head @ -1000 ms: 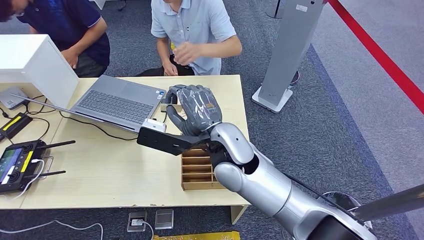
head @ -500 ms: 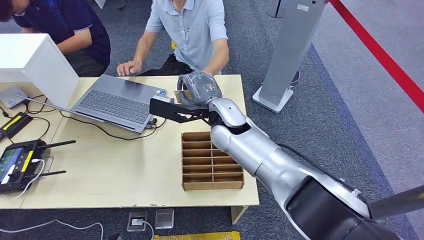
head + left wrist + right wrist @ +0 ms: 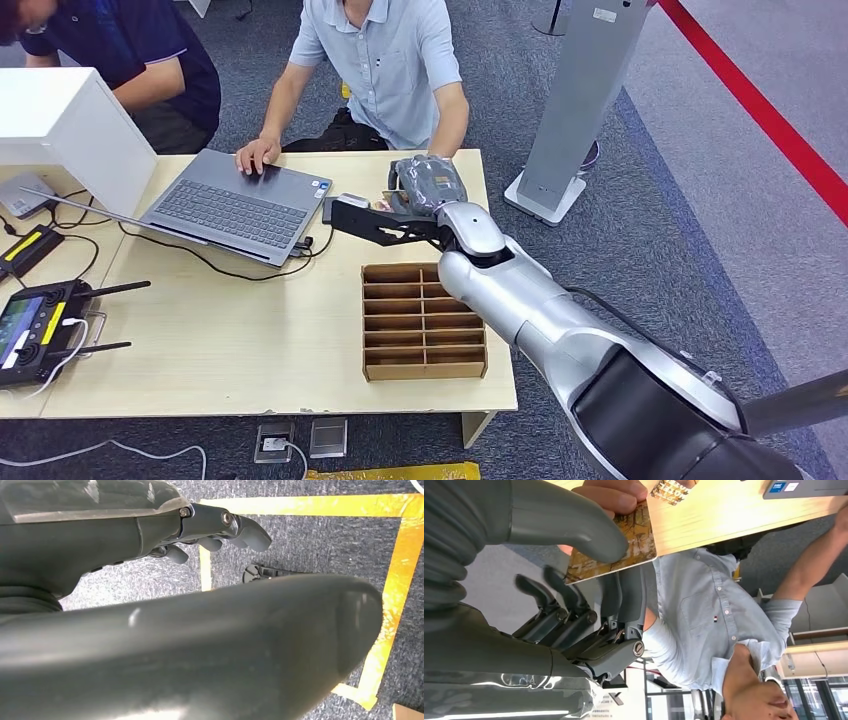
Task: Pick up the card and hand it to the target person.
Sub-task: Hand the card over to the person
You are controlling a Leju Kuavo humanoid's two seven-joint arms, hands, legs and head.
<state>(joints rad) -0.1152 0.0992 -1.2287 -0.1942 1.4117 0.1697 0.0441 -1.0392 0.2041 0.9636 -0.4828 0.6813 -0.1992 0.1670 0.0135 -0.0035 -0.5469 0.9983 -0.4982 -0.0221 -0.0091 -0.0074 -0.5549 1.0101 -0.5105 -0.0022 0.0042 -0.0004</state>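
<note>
Pale wooden table (image 3: 250, 330) seen from the head view, with a slotted wooden box (image 3: 424, 322) near its 5 o'clock corner and a laptop (image 3: 240, 205) toward 10 o'clock. Right hand (image 3: 428, 187) stretched to the table's far edge at 1 o'clock, directly before a seated person in a light blue shirt (image 3: 385, 60); that arm plainly the nearer one.

From the right wrist view: brown patterned card (image 3: 611, 545) pinched between the thick grey thumb (image 3: 569, 522) and darker fingers (image 3: 559, 597). Person's fingertips (image 3: 611, 492) already touching the card's far edge, card's long axis running from the robot hand toward them. Release probably next.

From the left wrist view: left hand (image 3: 210, 530) hanging over grey carpet and yellow floor tape (image 3: 395, 570), fingers nearly straight, holding nothing.
</note>
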